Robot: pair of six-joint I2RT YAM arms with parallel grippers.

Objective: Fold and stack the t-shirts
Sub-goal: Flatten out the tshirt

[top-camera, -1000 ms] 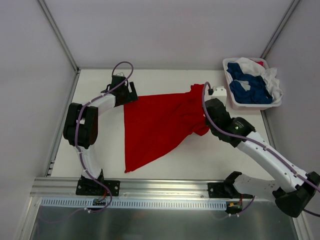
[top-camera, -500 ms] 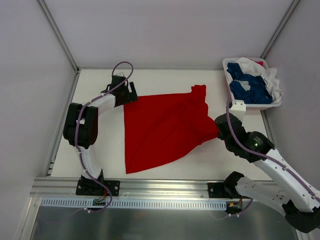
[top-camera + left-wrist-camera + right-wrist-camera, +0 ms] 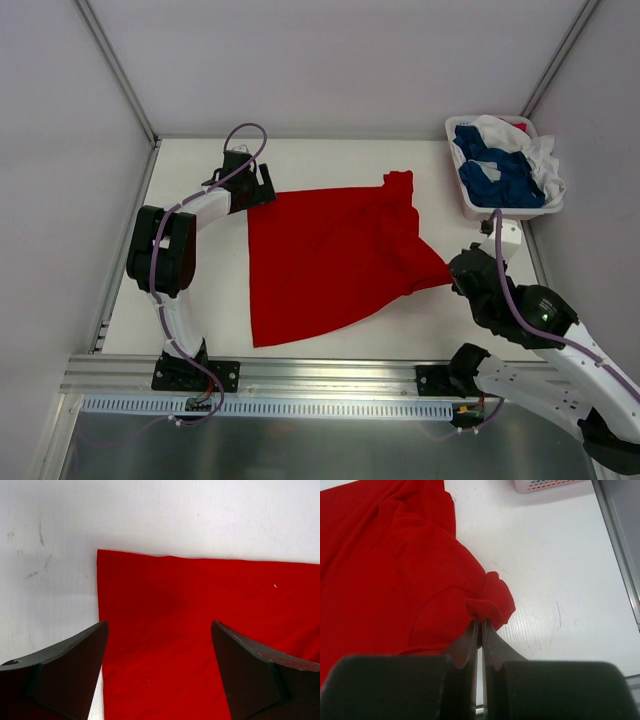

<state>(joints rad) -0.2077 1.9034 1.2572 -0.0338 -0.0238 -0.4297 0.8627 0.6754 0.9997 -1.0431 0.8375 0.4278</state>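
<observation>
The red shirt (image 3: 330, 260) lies spread on the middle of the white surface (image 3: 330, 160). It is plain and bright, with no print showing. Its left edge runs straight from far to near, and from there the cloth narrows like a fan to a point on the right. Shallow creases run toward that point, and a small bunched fold sits at the far right edge.

The right claw (image 3: 481, 622) is pressed together on the right point, pinching a little gathered lump of red cloth well above the surface. The left claw (image 3: 159, 625) is spread wide over the shirt's far-left corner, one finger to each side. I cannot tell whether it touches the cloth.

At the far right corner a white basket (image 3: 505, 212) holds blue shirts (image 3: 495, 175) and white shirts (image 3: 535, 150) in a crumpled heap.
</observation>
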